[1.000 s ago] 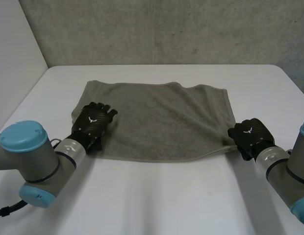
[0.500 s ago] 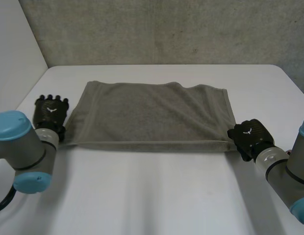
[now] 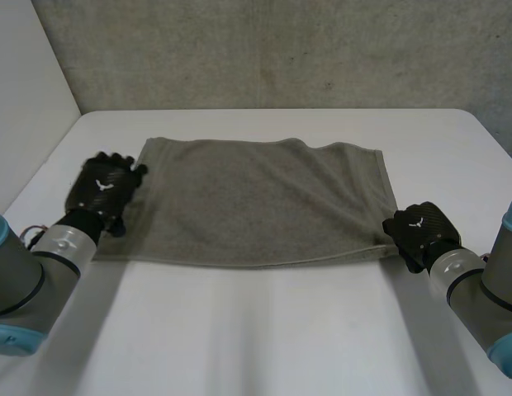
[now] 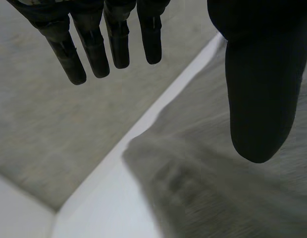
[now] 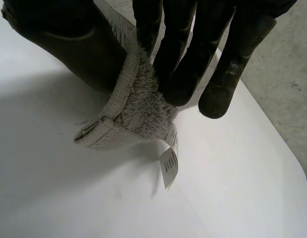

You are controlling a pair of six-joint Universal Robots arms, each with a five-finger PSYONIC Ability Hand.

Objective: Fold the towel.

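You have one grey towel (image 3: 264, 202) lying spread out in the middle of the white worktop (image 3: 264, 330). One small white tag (image 5: 168, 166) hangs from its near right corner. The writing on the tag is too small to read. The robot's right hand (image 3: 417, 231) is at that corner. Its fingers (image 5: 180, 64) and thumb pinch the thick hem of the towel and lift it a little. The robot's left hand (image 3: 106, 188) is at the towel's left edge. Its fingers (image 4: 94, 54) are straight and apart, and they hold nothing.
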